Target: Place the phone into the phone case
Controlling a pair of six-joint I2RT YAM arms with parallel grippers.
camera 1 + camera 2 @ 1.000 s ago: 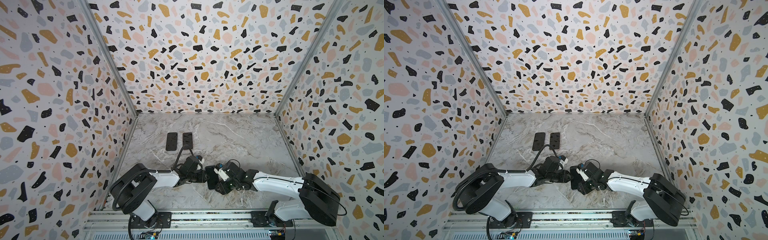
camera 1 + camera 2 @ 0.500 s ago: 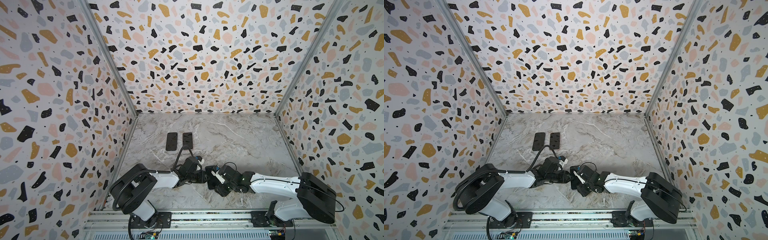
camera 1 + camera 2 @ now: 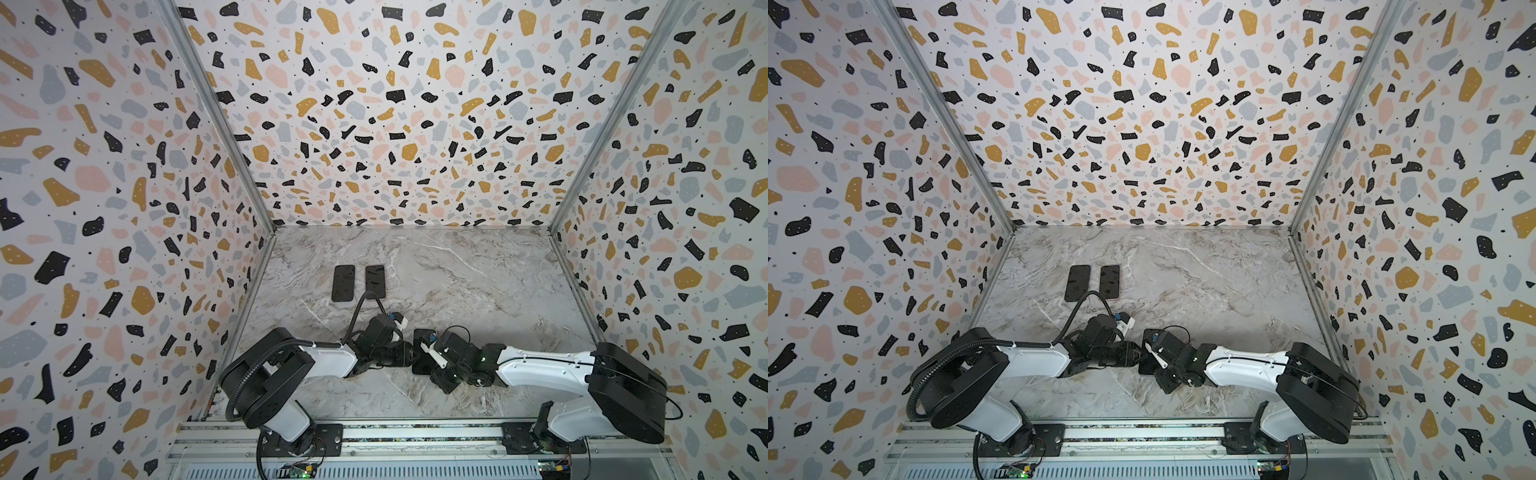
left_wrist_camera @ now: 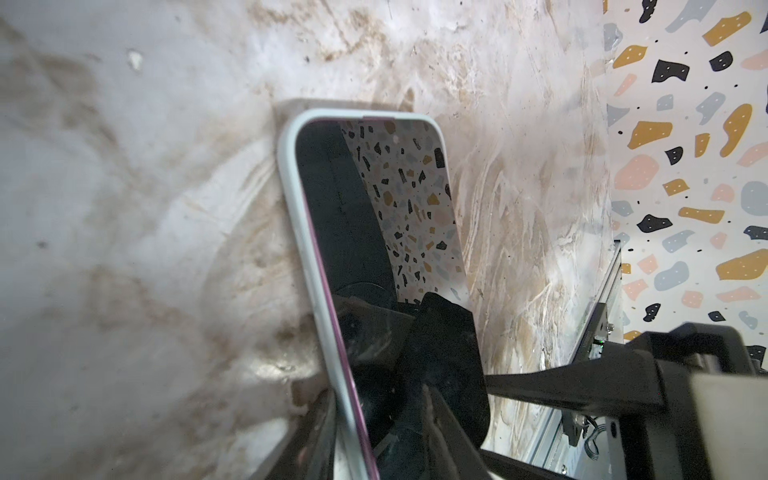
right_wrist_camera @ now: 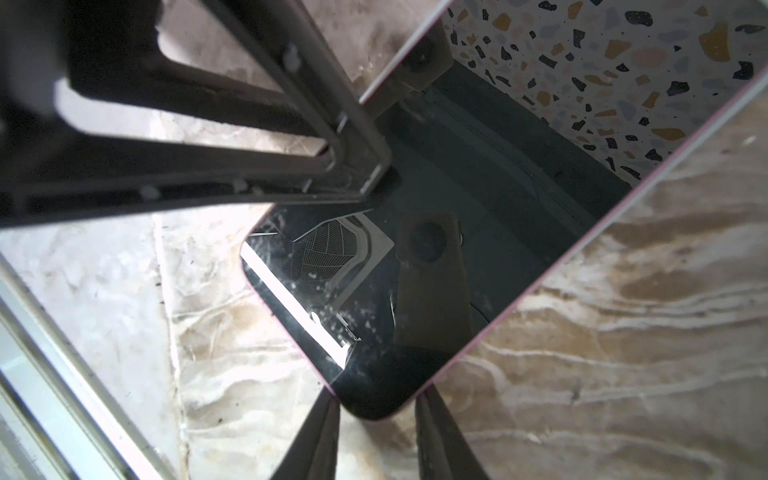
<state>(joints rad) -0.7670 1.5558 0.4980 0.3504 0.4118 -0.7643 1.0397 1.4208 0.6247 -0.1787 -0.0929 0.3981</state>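
1. The phone (image 4: pixel 374 232) lies near the front edge of the table (image 3: pixel 478 282), about midway across, between the two arms. Its dark screen faces up and mirrors the speckled walls (image 3: pixel 395 124).
2. The pale phone case (image 4: pixel 294 199) wraps one long side and the far short end of the phone, with a thin pink edge of the phone showing just inside the rim. Along the other long side I cannot tell whether the case is seated.
3. The left pincer (image 3: pixel 405 354) reaches in from the left and is clamped across the cased edge of the phone. One finger (image 5: pixel 291 124) lies on the screen, and the other is outside the case rim.
4. The right pincer (image 5: pixel 376 432) comes in from the right, its two fingers flanking a rounded corner of the phone. Whether they pinch it or stand just apart cannot be told. A dark pad (image 4: pixel 449 353) of it rests on the screen.
5. Farther back and to the left, two dark flat slabs (image 3: pixel 343 283) (image 3: pixel 375 281) lie side by side, well apart from the arms.
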